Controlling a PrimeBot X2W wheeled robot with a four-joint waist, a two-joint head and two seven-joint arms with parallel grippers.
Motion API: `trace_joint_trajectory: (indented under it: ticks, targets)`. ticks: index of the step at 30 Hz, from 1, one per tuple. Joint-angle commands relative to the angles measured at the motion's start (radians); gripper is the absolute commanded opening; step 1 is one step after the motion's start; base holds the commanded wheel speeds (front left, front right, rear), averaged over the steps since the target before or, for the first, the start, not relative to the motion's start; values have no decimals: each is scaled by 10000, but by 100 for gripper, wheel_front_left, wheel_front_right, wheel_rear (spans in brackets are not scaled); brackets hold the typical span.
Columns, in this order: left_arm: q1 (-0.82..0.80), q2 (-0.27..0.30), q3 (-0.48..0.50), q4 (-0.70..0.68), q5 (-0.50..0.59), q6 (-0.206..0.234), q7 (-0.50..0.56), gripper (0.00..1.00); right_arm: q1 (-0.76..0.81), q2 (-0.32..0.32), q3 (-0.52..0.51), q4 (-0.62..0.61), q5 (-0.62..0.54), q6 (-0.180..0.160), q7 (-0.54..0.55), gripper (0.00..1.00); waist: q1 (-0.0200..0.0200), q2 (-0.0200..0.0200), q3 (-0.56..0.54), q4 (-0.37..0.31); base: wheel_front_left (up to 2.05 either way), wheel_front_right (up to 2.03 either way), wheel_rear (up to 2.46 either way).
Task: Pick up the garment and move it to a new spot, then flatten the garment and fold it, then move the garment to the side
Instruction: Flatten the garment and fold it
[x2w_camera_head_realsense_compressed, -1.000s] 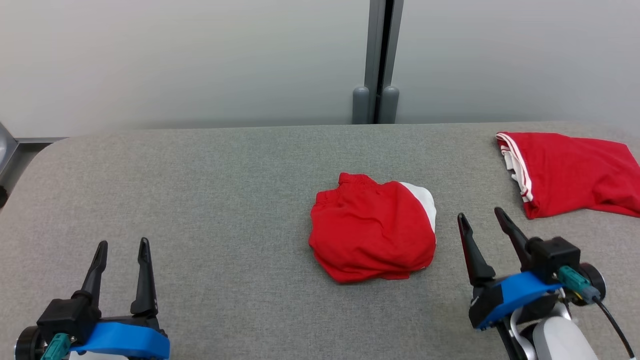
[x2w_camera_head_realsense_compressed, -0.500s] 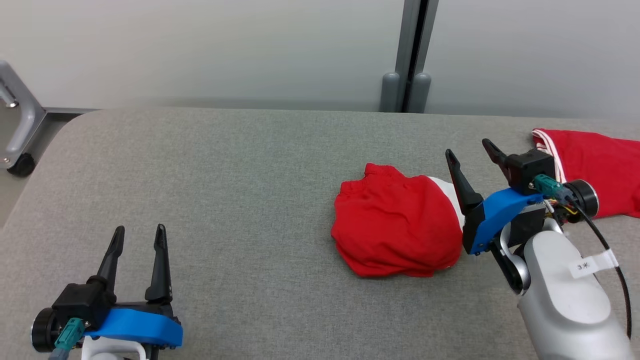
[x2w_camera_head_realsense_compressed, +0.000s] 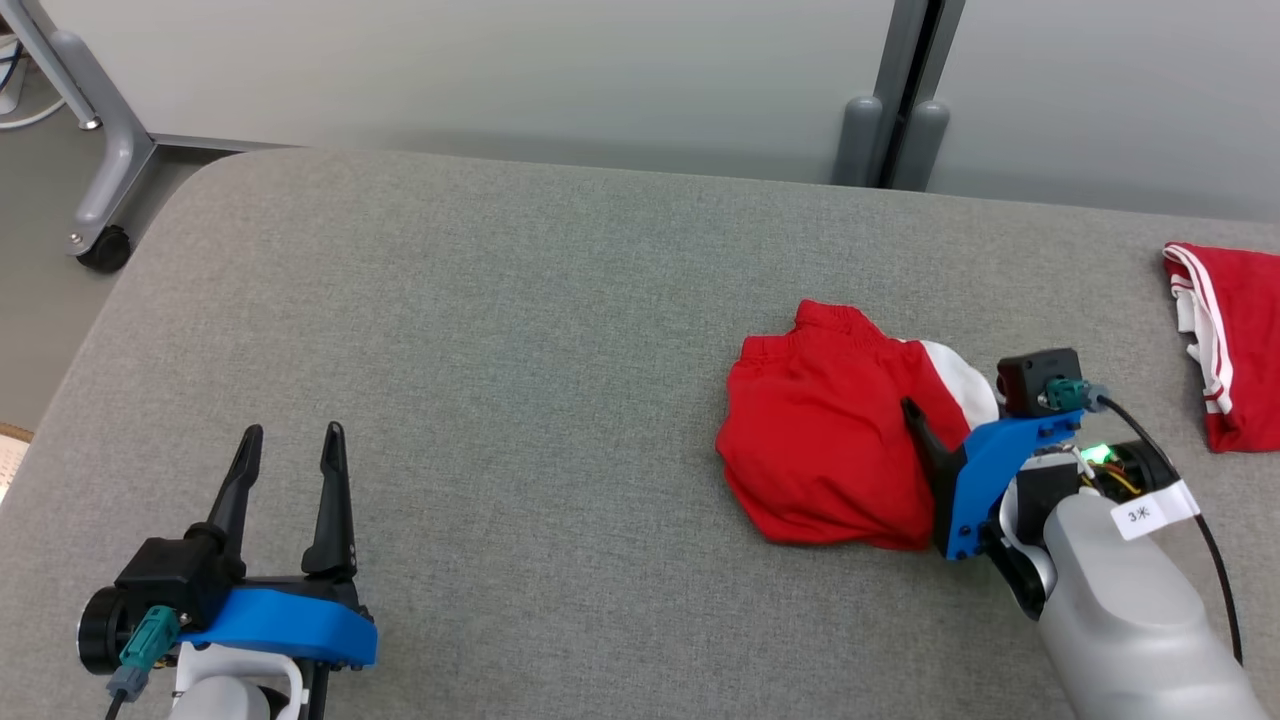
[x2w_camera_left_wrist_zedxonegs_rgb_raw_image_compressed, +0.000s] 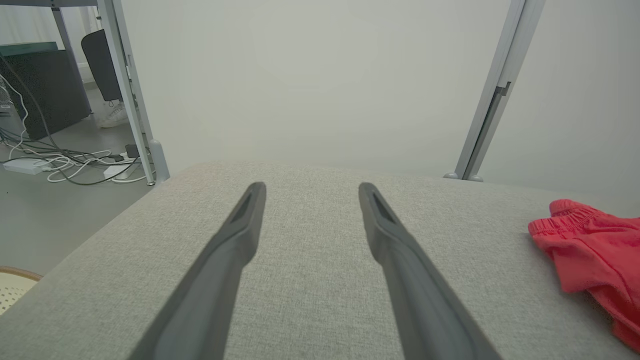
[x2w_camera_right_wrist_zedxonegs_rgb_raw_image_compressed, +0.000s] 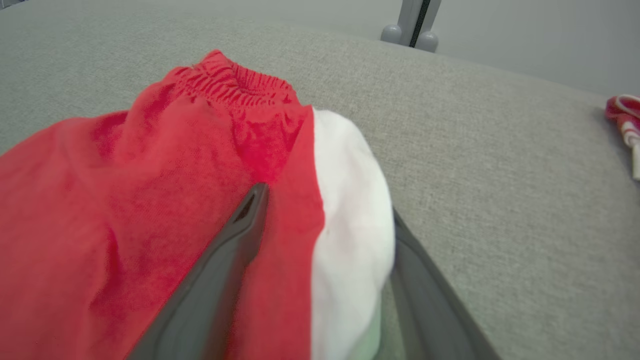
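Two spread fingers of the right gripper (x2w_camera_right_wrist_zedxonegs_rgb_raw_image_compressed: 325, 207) straddled the white-edged side of the crumpled red garment (x2w_camera_head_realsense_compressed: 820, 450), one lying on top of the cloth, the other low along its outer edge, nothing pinched yet. This looked like the first pick-up; the next move called for closing on that fold and lifting. Well apart, the left gripper (x2w_camera_head_realsense_compressed: 290, 440) hovered wide and empty.

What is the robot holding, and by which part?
Nothing yet. The open right gripper straddles the white edge of the red garment, unclamped; the left gripper is empty.
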Motion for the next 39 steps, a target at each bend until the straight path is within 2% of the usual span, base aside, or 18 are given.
trace_joint_trajectory:
  ticks: [1,4,5,6,7,8,15,20,24,30,39]
  targets:
    - [-189,-39,49,3,68,-38,-41,100,-89,-25,32,105,38,-1,-64,100,-1,0,20,11,0,0,0]
    - [-208,-76,114,32,94,-73,-41,100,-78,102,166,492,366,1,-336,100,-1,0,56,27,0,0,0]
    - [-217,-83,145,38,90,-82,-41,100,-106,135,204,562,491,1,-467,96,-1,0,65,19,0,0,0]
    - [-226,-85,180,47,97,-87,-41,100,-152,131,235,609,585,1,-648,32,-1,0,74,1,0,0,0]
    - [-236,-90,207,52,107,-94,-41,100,-206,113,281,661,627,1,-822,12,-1,0,77,-27,0,0,0]
    - [-248,-105,218,55,130,-108,-41,100,-271,99,315,714,688,1,-997,0,-1,0,75,-53,0,0,0]
    - [-171,-150,358,71,257,-166,-41,100,-777,-378,78,968,888,1,-2090,0,-1,0,-36,-288,0,0,0]
    - [-109,-201,441,87,297,-174,-41,100,-1105,-765,-318,627,746,1,-2473,0,-1,0,-140,-389,0,0,0]
    - [-10,-227,514,74,353,-180,-41,100,-1030,-609,-194,10,550,1,-2543,0,-1,0,-301,-440,0,0,0]
    - [120,-283,556,26,412,-203,-41,100,-414,91,864,-1300,595,1,-2552,0,-1,0,-560,-399,0,0,0]
    - [207,-328,589,-48,452,-232,-41,100,604,756,3651,-2530,1386,1,-2491,0,-1,0,-593,-97,0,0,0]
